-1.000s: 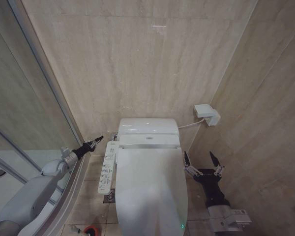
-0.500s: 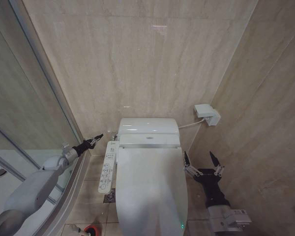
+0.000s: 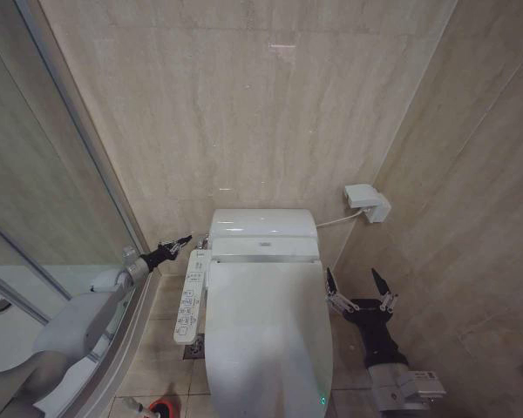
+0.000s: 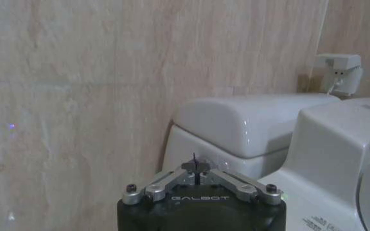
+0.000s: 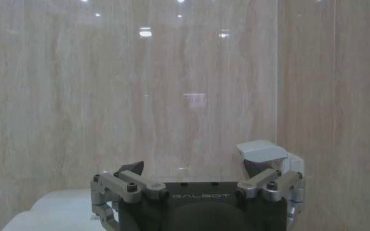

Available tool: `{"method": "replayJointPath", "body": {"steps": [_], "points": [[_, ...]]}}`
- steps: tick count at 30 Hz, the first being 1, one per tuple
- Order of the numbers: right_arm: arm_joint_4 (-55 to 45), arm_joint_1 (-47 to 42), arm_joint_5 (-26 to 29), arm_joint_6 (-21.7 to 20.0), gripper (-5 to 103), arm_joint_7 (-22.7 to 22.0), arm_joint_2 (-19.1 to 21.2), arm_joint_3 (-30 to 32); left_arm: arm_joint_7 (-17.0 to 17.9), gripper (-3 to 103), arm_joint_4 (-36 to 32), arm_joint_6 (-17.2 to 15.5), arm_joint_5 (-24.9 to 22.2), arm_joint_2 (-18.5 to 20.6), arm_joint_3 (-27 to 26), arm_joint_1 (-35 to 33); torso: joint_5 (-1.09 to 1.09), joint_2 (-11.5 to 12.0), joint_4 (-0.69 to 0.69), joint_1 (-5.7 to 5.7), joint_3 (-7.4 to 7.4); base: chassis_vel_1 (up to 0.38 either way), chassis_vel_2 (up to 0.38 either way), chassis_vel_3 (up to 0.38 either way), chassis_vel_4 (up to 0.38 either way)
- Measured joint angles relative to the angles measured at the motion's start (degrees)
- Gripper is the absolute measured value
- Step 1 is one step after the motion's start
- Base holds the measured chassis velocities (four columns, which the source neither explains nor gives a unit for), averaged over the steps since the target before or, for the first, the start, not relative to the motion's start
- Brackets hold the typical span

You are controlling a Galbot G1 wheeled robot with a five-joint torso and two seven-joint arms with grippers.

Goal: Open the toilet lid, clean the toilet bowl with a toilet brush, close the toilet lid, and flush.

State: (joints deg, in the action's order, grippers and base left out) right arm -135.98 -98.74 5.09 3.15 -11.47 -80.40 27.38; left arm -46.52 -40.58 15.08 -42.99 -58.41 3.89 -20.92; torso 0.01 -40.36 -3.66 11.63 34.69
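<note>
Beige marble walls box in a tight corner where the toilet lid (image 3: 268,335) lies flat and closed over the bowl. I have the left gripper (image 3: 182,241), fingers pinched together, poked in at the tank's (image 3: 263,228) left side just beyond the control panel (image 3: 190,296), which I judge suits pressing a flush button. My right gripper (image 3: 359,283) waits spread wide, just right of the lid.

shower glass (image 3: 35,174) left, wall socket (image 3: 367,202) right

A bathroom: a white floor toilet (image 3: 266,296) with a side control panel (image 3: 190,296) stands against beige stone-tiled walls (image 3: 244,104), beside a glass shower enclosure (image 3: 35,218).
</note>
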Motion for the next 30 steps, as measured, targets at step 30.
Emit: {"method": "replayJointPath", "body": {"steps": [30], "points": [[0.0, 0.0, 0.0, 0.0, 100, -0.01, 0.0, 0.0, -0.42, 0, 8.07, 0.25, 2.6, -5.49, 1.83, 2.59, -0.04, 0.0, -0.02, 0.01, 0.01, 0.0, 0.0, 0.0, 0.0]]}}
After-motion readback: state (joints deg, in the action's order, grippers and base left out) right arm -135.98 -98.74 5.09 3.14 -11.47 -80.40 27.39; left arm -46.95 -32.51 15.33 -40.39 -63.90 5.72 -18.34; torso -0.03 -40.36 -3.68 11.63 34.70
